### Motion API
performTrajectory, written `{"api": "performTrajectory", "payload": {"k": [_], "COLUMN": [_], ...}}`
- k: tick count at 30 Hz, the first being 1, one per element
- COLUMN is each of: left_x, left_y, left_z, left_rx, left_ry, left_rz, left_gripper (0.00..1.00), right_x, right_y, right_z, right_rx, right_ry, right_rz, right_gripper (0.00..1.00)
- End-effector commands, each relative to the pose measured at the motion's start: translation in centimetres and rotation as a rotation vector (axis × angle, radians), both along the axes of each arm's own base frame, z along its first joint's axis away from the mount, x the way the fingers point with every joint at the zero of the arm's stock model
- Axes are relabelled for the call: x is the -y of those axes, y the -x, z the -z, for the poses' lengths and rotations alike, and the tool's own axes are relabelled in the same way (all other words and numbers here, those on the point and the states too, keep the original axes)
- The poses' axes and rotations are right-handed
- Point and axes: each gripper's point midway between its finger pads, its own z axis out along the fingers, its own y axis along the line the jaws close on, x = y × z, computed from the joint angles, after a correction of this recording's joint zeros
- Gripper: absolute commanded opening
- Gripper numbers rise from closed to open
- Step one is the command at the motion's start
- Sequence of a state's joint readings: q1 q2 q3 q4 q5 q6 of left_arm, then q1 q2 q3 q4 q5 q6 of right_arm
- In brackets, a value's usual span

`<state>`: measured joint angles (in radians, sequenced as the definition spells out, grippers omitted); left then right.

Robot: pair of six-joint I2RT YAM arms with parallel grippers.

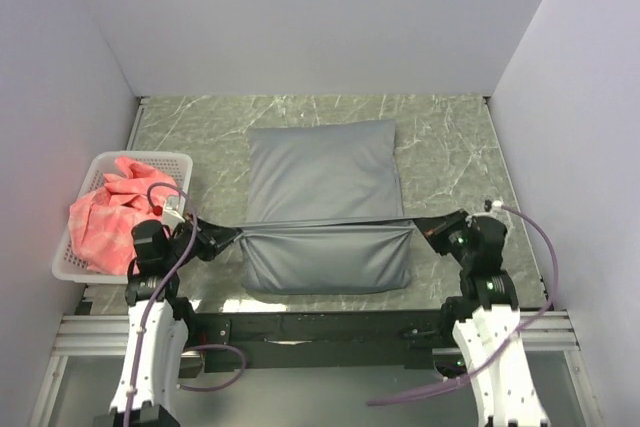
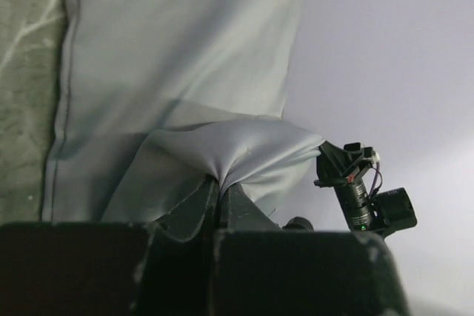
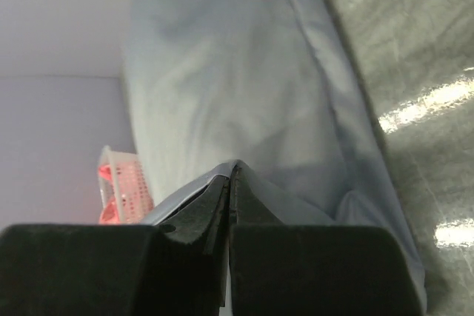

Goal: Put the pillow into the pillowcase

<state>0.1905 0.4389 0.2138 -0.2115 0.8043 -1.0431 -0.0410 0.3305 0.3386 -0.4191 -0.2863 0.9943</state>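
Grey-green marbled tabletop, closed in by plain white walls on three sides. At its centre lies the pillowcase, a smooth grey sack, plump and rounded with its long side running from 12 to 6 o'clock. The pillow itself shows in no view; whether it fills the sack cannot be told for certain.

A taut fold of grey cloth runs straight across the sack's near third, from 9 to 3 o'clock, stretched between the two arms. The left arm reaches in from 8 o'clock; its jaws are pinched tight on the sack's left edge, the cloth gathered to a peak where they bite. The right arm comes in from 4 o'clock, its jaws likewise closed fast on the right edge, a thin hem caught between them.

At 9 o'clock of the tabletop, touching the left wall, sits a white lattice basket. In it lies a crumpled pink-red checked cloth, heaped above the rim.
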Motion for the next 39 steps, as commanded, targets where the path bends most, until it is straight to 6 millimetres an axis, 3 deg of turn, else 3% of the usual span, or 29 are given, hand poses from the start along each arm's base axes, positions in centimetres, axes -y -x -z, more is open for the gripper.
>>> {"api": "performTrajectory", "payload": {"k": [1,2,3,4,5,7,8,9,10,11,13,14,15,16,17,21,24,25,27,28,30,31,33,34,36,37,38,39], "left_x": [-4.1,-4.1,-4.0,-3.7,-3.3,-1.7,-1.2,-0.8,-0.2,0.1,0.7,1.1,1.8,2.2,2.8,4.2,3.9,3.9,3.5,3.3,3.1,2.9,3.0,3.0,3.3,3.5,3.6,3.9], "left_y": [-5.3,-5.9,-6.4,-7.3,-8.1,-9.8,-10.7,-11.9,-12.6,-13.7,-15.8,-16.6,-17.8,-18.3,-18.7,-19.0,-17.9,-17.5,-16.0,-15.1,-13.2,-11.7,-9.4,-7.8,-5.5,-4.2,-2.9,-1.9], "left_z": [-1.7,-1.3,-1.2,-2.2,-1.1,-2.1,-0.3,-0.9,-0.7,0.8,0.5,2.0,1.3,2.8,2.7,2.6,1.8,0.1,-0.3,-2.3,-2.8,-4.4,-4.0,-5.0,-4.0,-5.2,-3.7,-3.5], "left_rx": [0.139,0.111,0.105,0.125,0.081,0.103,0.034,0.039,0.028,-0.011,-0.014,-0.054,-0.039,-0.082,-0.074,-0.065,-0.052,-0.007,-0.009,0.036,0.053,0.089,0.088,0.116,0.102,0.155,0.112,0.116], "left_ry": [-0.108,-0.11,-0.118,-0.127,-0.132,-0.145,-0.162,-0.164,-0.16,-0.163,-0.146,-0.147,-0.14,-0.14,-0.131,-0.141,-0.17,-0.172,-0.198,-0.198,-0.219,-0.214,-0.221,-0.208,-0.202,-0.179,-0.186,-0.183], "left_rz": [-0.264,-0.272,-0.28,-0.296,-0.291,-0.277,-0.266,-0.267,-0.26,-0.257,-0.249,-0.237,-0.226,-0.217,-0.203,-0.165,-0.157,-0.154,-0.149,-0.152,-0.144,-0.148,-0.129,-0.114,-0.077,-0.061,-0.034,-0.01], "left_gripper": [0.01,0.01,0.01,0.01,0.01,0.01,0.01,0.01,0.01,0.01,0.01,0.01,0.01,0.01,0.01,0.01,0.01,0.01,0.01,0.01,0.01,0.02,0.03,0.04,0.04,0.04,0.04,0.04], "right_x": [5.0,5.2,5.2,5.2,5.1,5.0,4.9,4.7,4.4,4.1,3.4,3.0,2.7,2.1,1.8,1.3,2.1,2.1,2.4,2.5,2.6,2.6,2.8,2.8,2.7,2.8,2.9,3.1], "right_y": [-5.6,-6.7,-7.5,-8.8,-10.3,-12.1,-13.8,-14.7,-15.7,-17.4,-19.0,-20.9,-21.8,-22.2,-24.0,-25.8,-24.9,-24.1,-22.1,-20.6,-18.4,-16.7,-14.2,-12.6,-10.4,-8.7,-7.8,-6.5], "right_z": [0.1,-0.3,1.2,0.4,1.1,1.1,1.4,1.4,1.3,1.4,1.7,1.6,1.7,2.3,2.2,2.1,0.6,-1.1,-1.4,-2.9,-3.3,-4.1,-3.7,-4.0,-3.4,-3.5,-3.4,-2.8], "right_rx": [0.044,0.066,-0.007,0.026,-0.023,-0.048,-0.078,-0.086,-0.09,-0.102,-0.128,-0.131,-0.14,-0.172,-0.175,-0.205,-0.2,-0.175,-0.19,-0.161,-0.175,-0.153,-0.19,-0.175,-0.197,-0.178,-0.176,-0.201], "right_ry": [0.094,0.079,0.077,0.07,0.061,0.057,0.054,0.05,0.047,0.046,0.051,0.061,0.064,0.075,0.078,0.105,0.127,0.131,0.134,0.147,0.153,0.157,0.155,0.159,0.156,0.163,0.163,0.172], "right_rz": [0.241,0.253,0.252,0.25,0.243,0.23,0.215,0.202,0.185,0.164,0.134,0.109,0.092,0.062,0.044,-0.002,-0.001,-0.001,-0.001,-0.003,-0.006,-0.006,-0.003,-0.003,-0.002,0.002,0.01,0.023], "right_gripper": [0.0,0.0,0.0,0.0,0.0,0.0,0.0,0.0,0.0,0.0,0.0,0.0,0.0,0.0,0.0,0.0,0.0,0.0,0.0,0.0,0.0,0.0,0.0,0.0,0.0,0.0,0.01,0.02]}}
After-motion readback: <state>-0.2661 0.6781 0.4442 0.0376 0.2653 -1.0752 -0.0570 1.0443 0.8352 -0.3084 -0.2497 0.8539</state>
